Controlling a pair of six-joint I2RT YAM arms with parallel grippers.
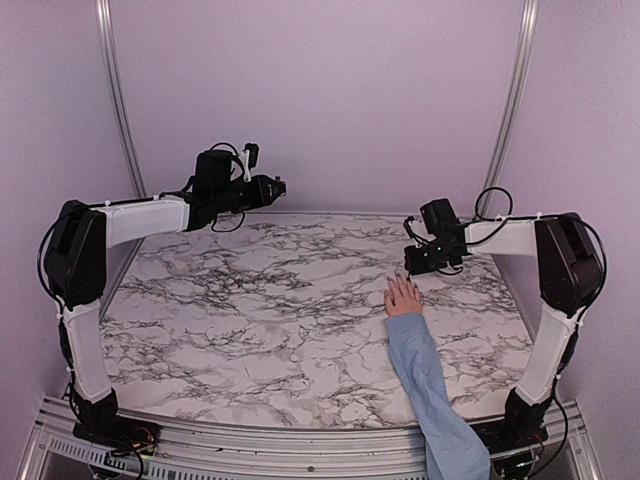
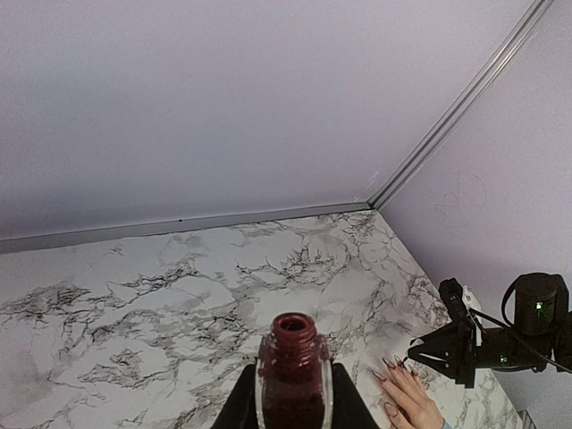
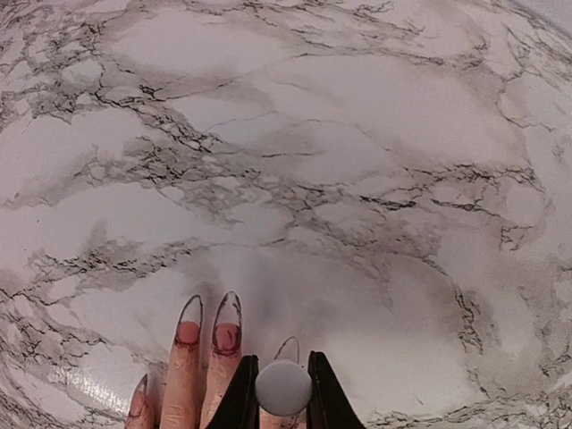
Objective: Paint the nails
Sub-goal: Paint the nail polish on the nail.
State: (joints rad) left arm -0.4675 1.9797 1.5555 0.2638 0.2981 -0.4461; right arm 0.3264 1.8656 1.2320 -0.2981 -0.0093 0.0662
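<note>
The tabletop point(image 1: 250, 300) is marble-patterned with a soft sheen. The nail polish bottle point(image 2: 293, 384) looks like clear, glossy glass. The nails point(image 3: 226, 323) are translucent, partly coated in glossy red. The sleeve point(image 1: 425, 375) is light-blue cloth, and the round cap point(image 3: 283, 387) is smooth, matt white.

White marble-patterned worktop point(image 1: 250, 320), dark-veined. Lying flat on the right side: a pinkish hand point(image 1: 403, 298), long pointed nails point(image 3: 227, 322) toward the far edge, light-blue sleeved forearm point(image 1: 425, 380) reaching the near edge.

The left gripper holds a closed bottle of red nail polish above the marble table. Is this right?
Not quite. The left wrist view shows the bottle of red nail polish in the left gripper open, no cap on its neck. It is above the marble table.
</note>
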